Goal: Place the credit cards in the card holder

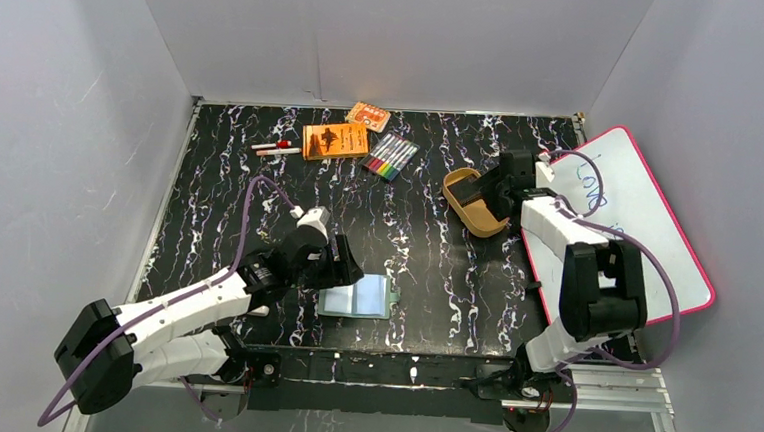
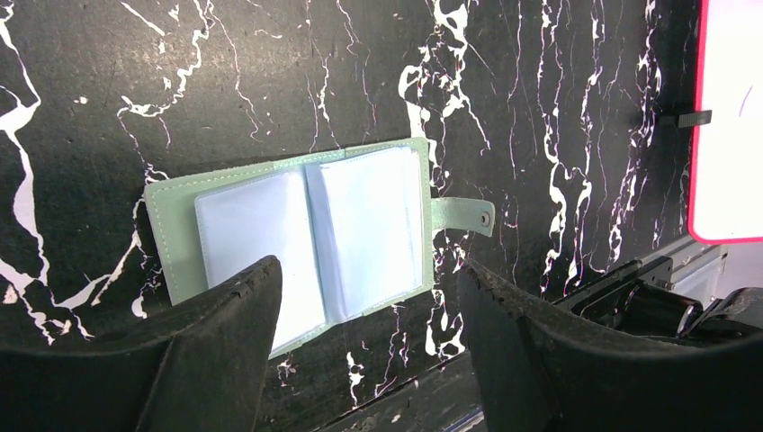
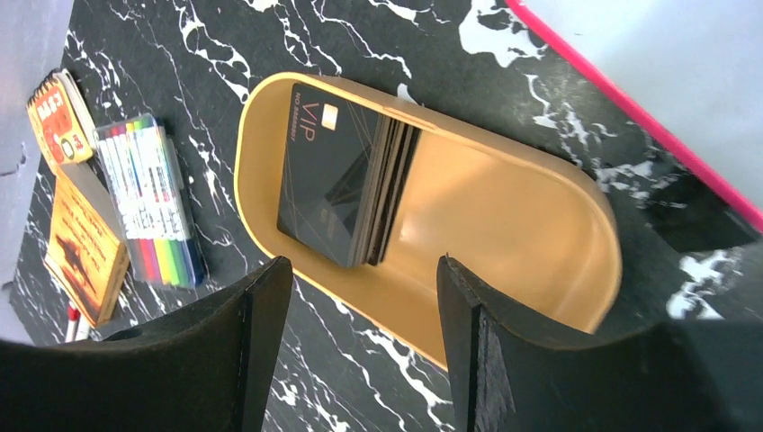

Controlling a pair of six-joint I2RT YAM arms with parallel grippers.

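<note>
the card holder (image 1: 356,298) lies open on the black marbled counter (image 1: 426,249) near its front edge, pale sleeves up. the left jaws hang spread and empty just above it. the credit cards (image 3: 333,184) sit stacked in the tan tray (image 3: 513,225), below the spread, empty right jaws.

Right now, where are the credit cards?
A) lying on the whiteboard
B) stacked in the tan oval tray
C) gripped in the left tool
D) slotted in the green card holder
B: the right wrist view shows the credit cards stacked at one end of the tan tray, and the open card holder shows no dark card.
</note>
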